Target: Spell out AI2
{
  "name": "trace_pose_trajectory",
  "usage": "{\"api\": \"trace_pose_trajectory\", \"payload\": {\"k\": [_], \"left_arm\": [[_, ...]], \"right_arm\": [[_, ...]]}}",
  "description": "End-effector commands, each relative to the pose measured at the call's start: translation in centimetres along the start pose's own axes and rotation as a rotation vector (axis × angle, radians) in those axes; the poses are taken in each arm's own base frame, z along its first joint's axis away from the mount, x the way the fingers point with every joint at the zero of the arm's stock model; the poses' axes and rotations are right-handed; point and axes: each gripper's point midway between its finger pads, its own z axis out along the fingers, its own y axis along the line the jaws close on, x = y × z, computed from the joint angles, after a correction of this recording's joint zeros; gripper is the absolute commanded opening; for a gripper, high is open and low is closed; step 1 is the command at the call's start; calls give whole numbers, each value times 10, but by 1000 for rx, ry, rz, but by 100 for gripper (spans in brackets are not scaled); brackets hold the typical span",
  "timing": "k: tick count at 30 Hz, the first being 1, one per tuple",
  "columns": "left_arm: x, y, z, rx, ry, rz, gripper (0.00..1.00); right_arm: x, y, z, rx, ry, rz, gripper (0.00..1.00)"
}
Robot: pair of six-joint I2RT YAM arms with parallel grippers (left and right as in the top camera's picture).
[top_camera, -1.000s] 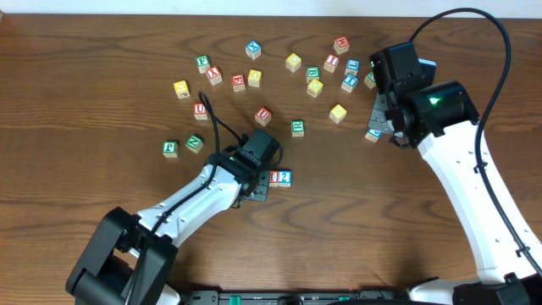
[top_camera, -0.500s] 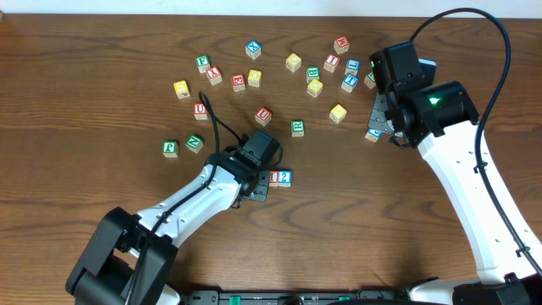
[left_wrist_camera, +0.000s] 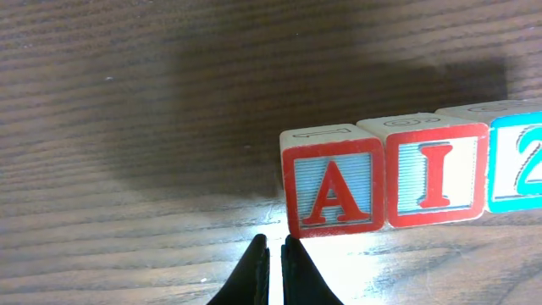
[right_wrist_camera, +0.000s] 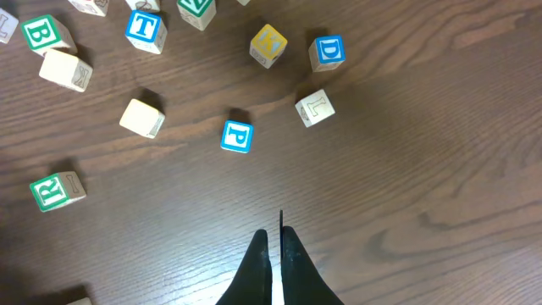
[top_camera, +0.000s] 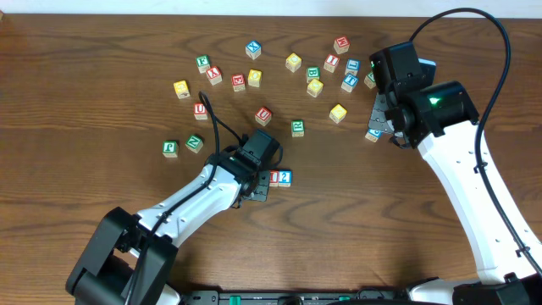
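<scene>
Three blocks stand side by side in a row on the table: a red A block (left_wrist_camera: 332, 185), a red I block (left_wrist_camera: 434, 174) and a blue 2 block (left_wrist_camera: 517, 161). In the overhead view the I block (top_camera: 274, 177) and the 2 block (top_camera: 285, 177) show beside the left arm, and the A block is hidden under that arm. My left gripper (left_wrist_camera: 274, 244) is shut and empty, its tips just in front of the A block's lower left corner. My right gripper (right_wrist_camera: 273, 235) is shut and empty above bare wood, near a blue P block (right_wrist_camera: 237, 136).
Several loose letter blocks lie scattered across the back of the table, such as a yellow block (top_camera: 338, 113), a green block (top_camera: 297, 128) and a red U block (top_camera: 263, 115). The right wrist view shows a T block (right_wrist_camera: 145, 28), a D block (right_wrist_camera: 327, 52) and an L block (right_wrist_camera: 314, 107).
</scene>
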Motion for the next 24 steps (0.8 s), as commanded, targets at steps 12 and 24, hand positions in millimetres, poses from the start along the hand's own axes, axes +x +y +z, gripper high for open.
{"api": "trace_pose_trajectory", "payload": {"k": [12, 24], "left_arm": [[1, -1, -3, 8, -5, 15, 7], [10, 21, -4, -106, 17, -15, 8]], "right_arm": [[-4, -1, 1, 5, -5, -6, 1], [-4, -1, 1, 6, -3, -15, 1]]}}
